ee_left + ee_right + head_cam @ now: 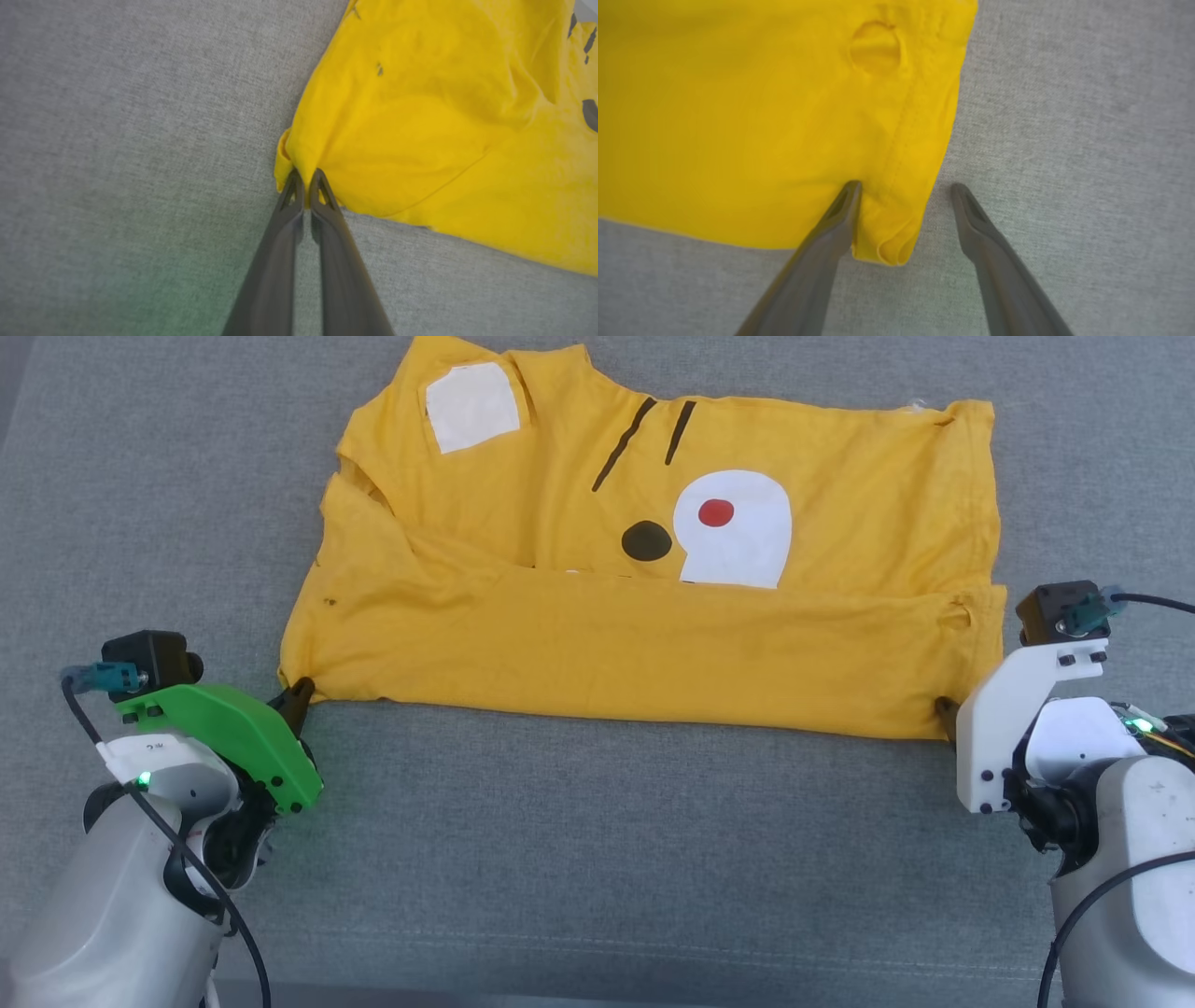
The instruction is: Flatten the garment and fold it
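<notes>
Head view is bright, evenly lit and diffuse; we see only a thin soft shadow under the near edge of the garment (607, 653), and no glare. Wrist views are softer. We note the left gripper (306, 179) has fingers (273, 261) blurring toward the bottom edge, with a green tint on the grey surface (140, 140) beside them.
</notes>
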You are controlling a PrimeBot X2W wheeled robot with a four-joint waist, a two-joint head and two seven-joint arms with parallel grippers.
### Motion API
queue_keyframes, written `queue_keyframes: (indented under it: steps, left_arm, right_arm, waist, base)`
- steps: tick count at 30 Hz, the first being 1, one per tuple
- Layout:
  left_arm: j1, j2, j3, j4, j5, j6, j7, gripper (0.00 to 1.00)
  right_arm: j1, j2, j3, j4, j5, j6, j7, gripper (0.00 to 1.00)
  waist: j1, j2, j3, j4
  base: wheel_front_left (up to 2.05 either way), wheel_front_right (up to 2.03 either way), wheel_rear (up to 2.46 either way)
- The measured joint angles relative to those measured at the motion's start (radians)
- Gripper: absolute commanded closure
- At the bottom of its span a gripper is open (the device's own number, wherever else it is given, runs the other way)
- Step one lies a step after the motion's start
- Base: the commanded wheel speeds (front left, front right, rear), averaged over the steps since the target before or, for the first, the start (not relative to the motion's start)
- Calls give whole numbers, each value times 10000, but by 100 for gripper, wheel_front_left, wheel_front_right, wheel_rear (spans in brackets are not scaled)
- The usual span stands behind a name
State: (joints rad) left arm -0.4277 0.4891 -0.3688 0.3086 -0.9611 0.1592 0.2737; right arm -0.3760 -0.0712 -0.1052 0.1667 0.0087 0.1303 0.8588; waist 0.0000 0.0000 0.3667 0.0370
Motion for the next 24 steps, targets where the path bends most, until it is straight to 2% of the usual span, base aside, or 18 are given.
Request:
queue_keyframes:
  steps: [1,13,18,24]
  left_arm:
    - [15,2,10,-4,-12,-2,-23,100]
    - [347,38,424,-192,-184,105,-420,100]
    - [854,180,533,-857,-171,374,-606,100]
    - [2111,198,464,-1622,-261,999,-410,100]
  right_arm:
    - [-32,-10,12,12,69,-2,-29,100]
    - [-138,102,-324,-284,917,15,-384,100]
    - [283,-245,-520,-838,1195,17,-73,100]
    - [1328,-314,-765,-1104,1298,17,311,100]
  waist:
    - [0,0,1,-11]
    - [1,0,-687,-146]
    - [1,0,-1310,-178]
    - [0,0,-1971,-207]
  base:
    - [0,0,0]
    - [0,0,0]
    - [0,0,0]
    - [0,0,0]
